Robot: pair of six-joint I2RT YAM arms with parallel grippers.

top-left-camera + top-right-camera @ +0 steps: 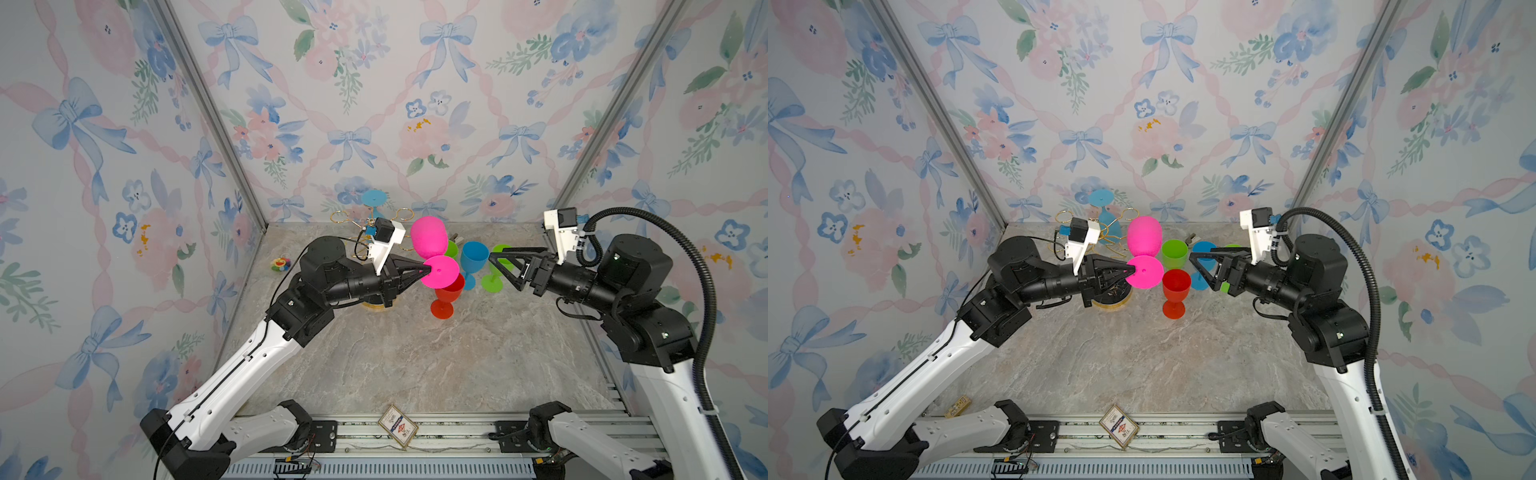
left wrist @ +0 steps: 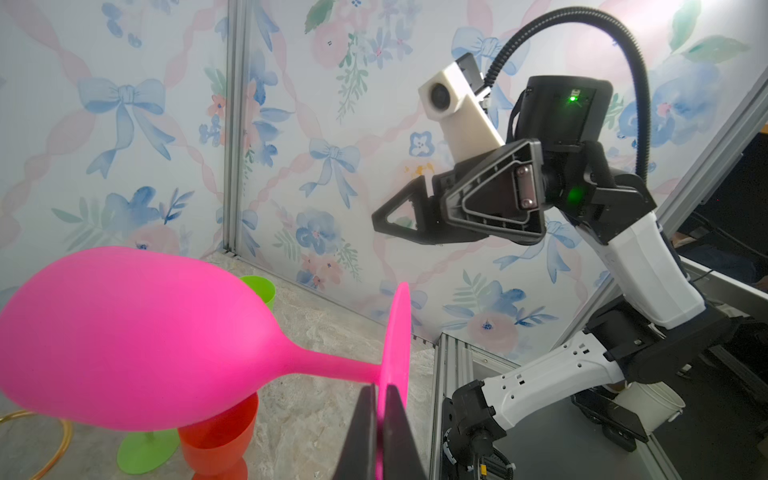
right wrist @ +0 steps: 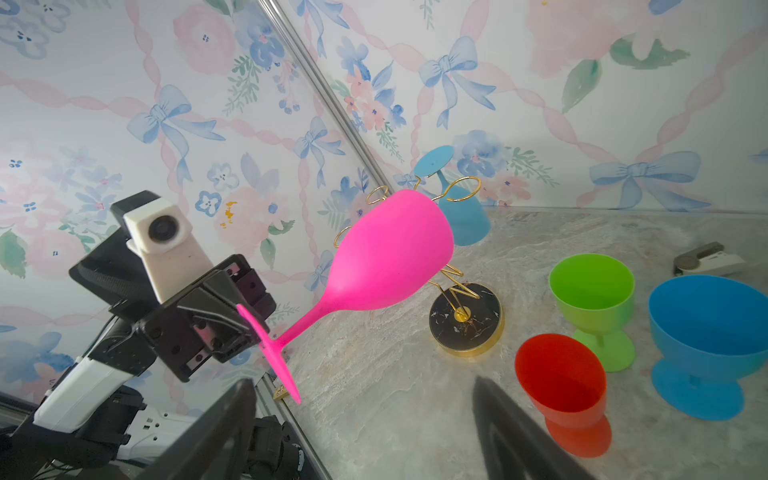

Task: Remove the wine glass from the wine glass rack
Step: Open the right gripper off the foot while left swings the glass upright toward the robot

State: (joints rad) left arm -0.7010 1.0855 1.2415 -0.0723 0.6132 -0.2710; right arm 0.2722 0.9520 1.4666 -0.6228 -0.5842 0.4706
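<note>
My left gripper [image 1: 428, 271] [image 2: 381, 388] is shut on the edge of the foot of a pink wine glass [image 1: 429, 237] [image 3: 390, 253]. The glass hangs in the air, tilted, with its bowl towards the back wall. It is just right of the gold wire wine glass rack [image 1: 340, 217] [image 3: 465, 328], and no loop is around its stem. A light blue glass [image 1: 374, 198] [image 3: 461, 220] hangs upside down on the rack's far side. My right gripper [image 1: 496, 259] [image 3: 361, 382] stands open and empty to the right, facing the pink glass.
Under and right of the pink glass, a red goblet [image 1: 449, 295], a blue goblet [image 1: 473, 257] and a green goblet [image 1: 494, 274] stand upright on the marble top. A small colourful toy [image 1: 280, 264] lies by the left wall. A card box [image 1: 397, 426] rests on the front rail.
</note>
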